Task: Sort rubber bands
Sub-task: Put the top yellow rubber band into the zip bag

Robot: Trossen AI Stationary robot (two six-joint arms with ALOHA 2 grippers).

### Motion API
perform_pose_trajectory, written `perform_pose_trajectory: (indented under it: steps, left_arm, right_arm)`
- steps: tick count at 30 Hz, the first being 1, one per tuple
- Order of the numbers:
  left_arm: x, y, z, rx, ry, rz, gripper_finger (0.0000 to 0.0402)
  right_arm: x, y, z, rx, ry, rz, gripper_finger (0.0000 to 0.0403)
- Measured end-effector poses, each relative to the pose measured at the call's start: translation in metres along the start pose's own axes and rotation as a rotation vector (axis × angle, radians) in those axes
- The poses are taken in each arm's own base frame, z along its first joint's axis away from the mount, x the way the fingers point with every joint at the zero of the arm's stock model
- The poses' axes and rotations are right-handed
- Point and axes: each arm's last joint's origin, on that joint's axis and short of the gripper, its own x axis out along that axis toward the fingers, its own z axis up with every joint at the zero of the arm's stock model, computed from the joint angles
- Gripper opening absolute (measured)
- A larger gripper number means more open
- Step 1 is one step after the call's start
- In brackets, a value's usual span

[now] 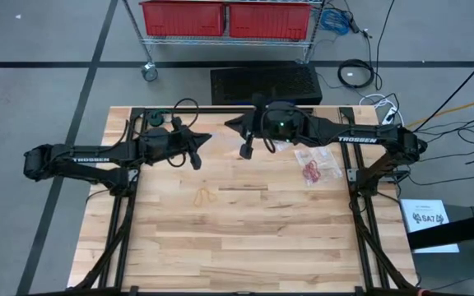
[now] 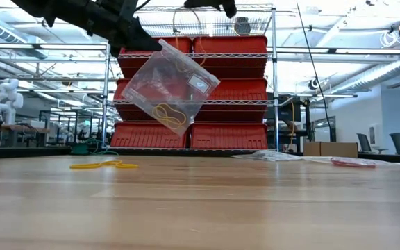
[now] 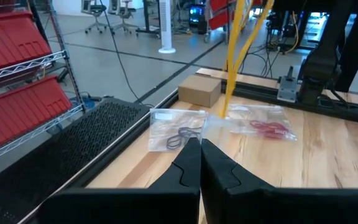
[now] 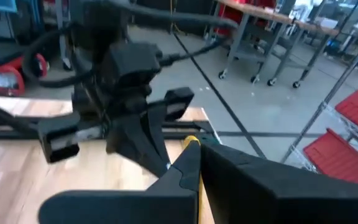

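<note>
A clear plastic bag (image 2: 172,87) hangs above the table, with yellowish tan rubber bands (image 2: 169,114) in its lower part. My left gripper (image 2: 134,38) (image 1: 196,158) is shut on it. Just to its right, my right gripper (image 1: 245,150) (image 4: 194,152) is shut on a yellow band (image 3: 235,56). More yellow bands (image 1: 204,196) lie loose on the wood below. A bag with red bands (image 1: 313,170) and a bag with black bands (image 3: 176,134) lie flat on the table's far right part. My left gripper pinches the clear bag at its upper edge near the top corner (image 2: 151,50), coming from the table's left. The bag is lifted clear and hangs tilted below the fingers. My right gripper pinches a yellow band (image 4: 193,144) between its fingertips. The band runs as a thin strip down toward the bag.
A wire shelf with red bins (image 1: 225,18) and a black mat (image 1: 266,82) stand beyond the far edge. A cardboard box (image 3: 197,90) sits on the table's far right corner. Bare wood (image 1: 245,242) fills the near half of the table.
</note>
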Motion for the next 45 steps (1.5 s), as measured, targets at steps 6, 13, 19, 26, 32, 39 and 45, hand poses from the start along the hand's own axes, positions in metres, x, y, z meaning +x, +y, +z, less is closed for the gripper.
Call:
perform_pose_trajectory:
  steps: [6,13,19,26,32,39,45]
  left_arm:
    - [0.0,0.0,0.0,0.0,-0.002,0.0,0.0]
    - [0.0,0.0,0.001,-0.001,-0.007,0.0,0.0]
    - [0.0,0.0,0.0,0.017,-0.005,0.001,0.0]
    - [0.0,0.0,0.0,0.027,0.002,0.001,0.0]
    - [0.0,0.0,0.0,0.028,0.002,0.001,0.0]
    - [0.0,0.0,0.0,0.021,0.002,0.0,0.0]
    - [-0.001,-0.003,0.0,0.022,0.001,-0.012,0.0]
  right_arm:
    - [0.0,-0.001,0.007,0.01,-0.076,-0.012,0.0]
    - [0.013,0.003,-0.003,0.053,-0.053,0.032,0.0]
    - [0.026,0.008,-0.017,0.082,0.01,0.055,0.0]
    - [0.026,0.008,-0.029,0.087,0.134,0.058,0.0]
    - [0.025,0.007,-0.044,0.073,0.272,0.066,0.0]
    - [0.034,0.004,-0.058,0.044,0.337,0.066,0.0]
    - [0.048,-0.001,-0.074,0.031,0.383,0.058,0.0]
